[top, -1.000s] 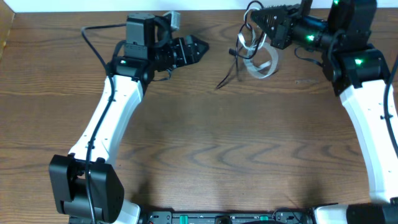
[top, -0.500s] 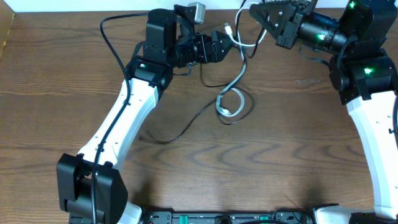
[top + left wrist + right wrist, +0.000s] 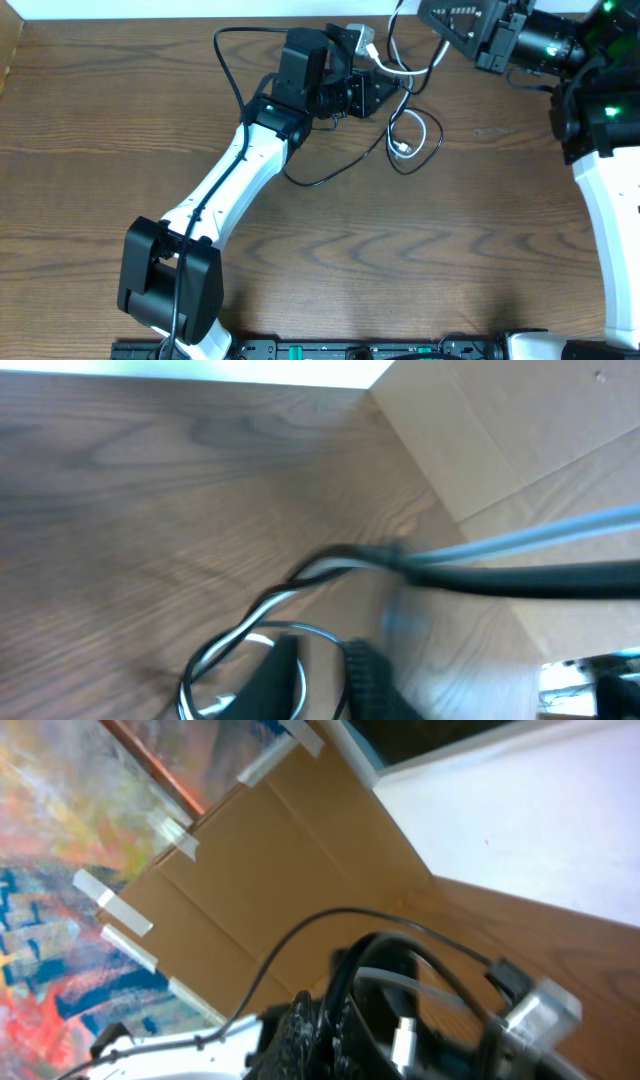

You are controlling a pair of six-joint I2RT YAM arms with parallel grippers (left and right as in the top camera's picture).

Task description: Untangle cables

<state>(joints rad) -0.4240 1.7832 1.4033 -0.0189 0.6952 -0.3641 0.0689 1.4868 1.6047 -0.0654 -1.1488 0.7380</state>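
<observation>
Since a second earlier, the left arm [image 3: 230, 180] had swung right; whether the left fingers [image 3: 270, 678] gripped anything was unclear. The right fingers [image 3: 452, 24] pinched the thin white cord [image 3: 429, 126], which looped with the thin black cord [image 3: 322, 181] above the brown wooden tabletop [image 3: 420, 260].

Left arm stretches out diagonally, its hand [image 3: 390, 92] pointing right, fingers blurred — the right hand [image 3: 430, 15] faces it, pinched closed.

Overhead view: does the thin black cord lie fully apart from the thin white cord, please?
No, the thin black cord crosses the thin white cord at its loop.
</observation>
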